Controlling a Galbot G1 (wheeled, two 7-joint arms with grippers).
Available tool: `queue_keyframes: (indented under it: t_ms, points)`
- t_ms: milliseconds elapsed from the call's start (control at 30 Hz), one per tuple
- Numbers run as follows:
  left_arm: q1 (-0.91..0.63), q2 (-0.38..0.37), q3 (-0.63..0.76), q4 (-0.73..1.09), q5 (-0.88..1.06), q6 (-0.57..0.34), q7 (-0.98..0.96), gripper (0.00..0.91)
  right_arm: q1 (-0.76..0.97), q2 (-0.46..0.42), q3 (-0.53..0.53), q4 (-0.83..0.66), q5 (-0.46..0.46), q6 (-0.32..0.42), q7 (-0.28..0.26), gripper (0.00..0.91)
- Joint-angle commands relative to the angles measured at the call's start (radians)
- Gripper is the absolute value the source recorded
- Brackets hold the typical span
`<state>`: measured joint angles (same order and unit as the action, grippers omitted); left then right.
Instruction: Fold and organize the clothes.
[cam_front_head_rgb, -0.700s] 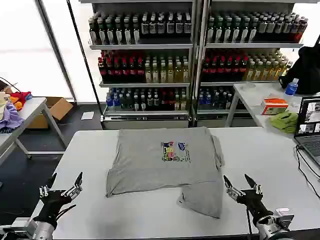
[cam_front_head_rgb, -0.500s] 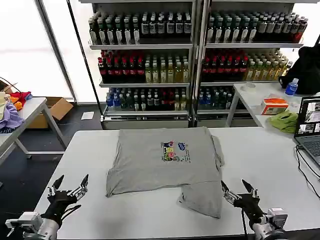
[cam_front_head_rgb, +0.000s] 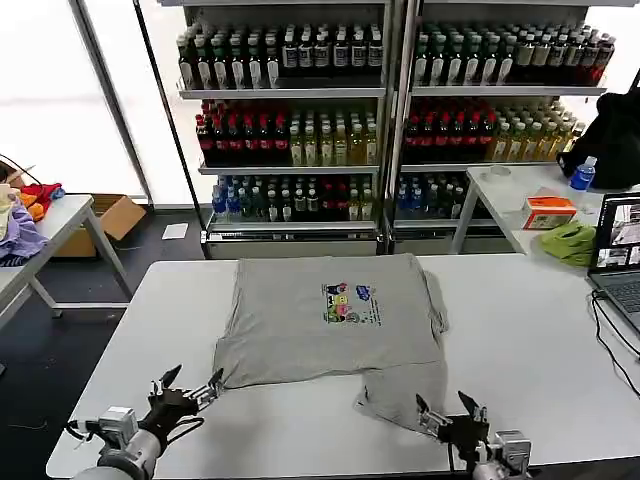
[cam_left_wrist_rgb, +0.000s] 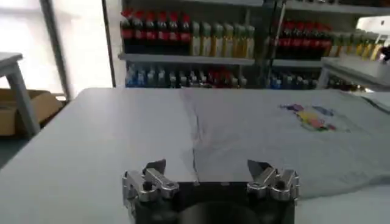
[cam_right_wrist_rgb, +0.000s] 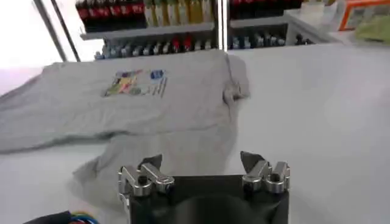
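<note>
shirt (cam_front_head_rgb: 325, 325): lying flat on the middle of the table, chest side up, with its far hem toward the shelves; one near corner is sticking out toward the robot's right as a loose flap.
print (cam_front_head_rgb: 349, 304): sitting on the chest, a small multicoloured patch, a little right of the shirt's middle in the head view.
near edge: the shirt's left near corner is ending just beside the left gripper; the flap on the right is reaching down close to the right gripper.
left gripper (cam_front_head_rgb: 188, 385): hovering low over the table's near left part, pointing at the shirt's near left corner; jaws standing wide apart and holding nothing.
left gripper, wrist view (cam_left_wrist_rgb: 209, 171): the two fingertips are showing with a broad gap, bare table and the shirt's edge lying beyond them.
right gripper (cam_front_head_rgb: 447, 410): sitting low at the table's near edge, just at the flap's near end; jaws spread apart and gripping nothing.
right gripper, wrist view (cam_right_wrist_rgb: 203, 162): both fingertips are standing apart, the left one over the grey flap, the right one over bare table; whether the left one is touching the cloth i cannot tell.
table (cam_front_head_rgb: 530, 330): white, carrying the shirt.
shelves (cam_front_head_rgb: 290, 120): standing behind the table, holding rows of bottles.
laptop (cam_front_head_rgb: 618, 250): sitting open at the right edge of the head view.
</note>
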<state>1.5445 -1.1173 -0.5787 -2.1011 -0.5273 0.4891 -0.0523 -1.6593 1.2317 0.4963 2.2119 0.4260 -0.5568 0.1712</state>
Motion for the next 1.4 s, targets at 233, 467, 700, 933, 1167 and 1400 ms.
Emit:
queue_keyframes:
  t_ms: [233,467,700,933,1167,1400]
  points:
    - [-0.083,0.015,0.090,0.126,0.016,-0.023,-0.006,0.907,-0.003,0.004,-0.037,-0.010,-0.007,-0.021,0.016,0.907]
    - [-0.108,0.005,0.110,0.169,0.064,-0.041,0.016,0.574,-0.007,0.002,-0.046,-0.020,-0.012,-0.022,0.002,0.292]
    - [-0.107,-0.014,0.126,0.194,0.081,-0.053,0.036,0.010,-0.011,0.000,-0.051,-0.032,-0.008,-0.023,-0.002,0.000]
    - [-0.077,-0.031,0.136,0.176,0.091,-0.069,0.032,0.010,-0.022,-0.003,-0.045,-0.011,0.003,-0.022,-0.010,0.000]
    - [-0.076,-0.050,0.133,0.180,0.093,-0.111,0.031,0.020,-0.018,-0.005,-0.036,-0.009,0.021,-0.020,-0.028,0.000]
    - [-0.053,-0.082,0.107,0.127,0.089,-0.110,0.005,0.020,-0.026,-0.018,0.002,0.015,0.063,0.015,-0.122,0.000]
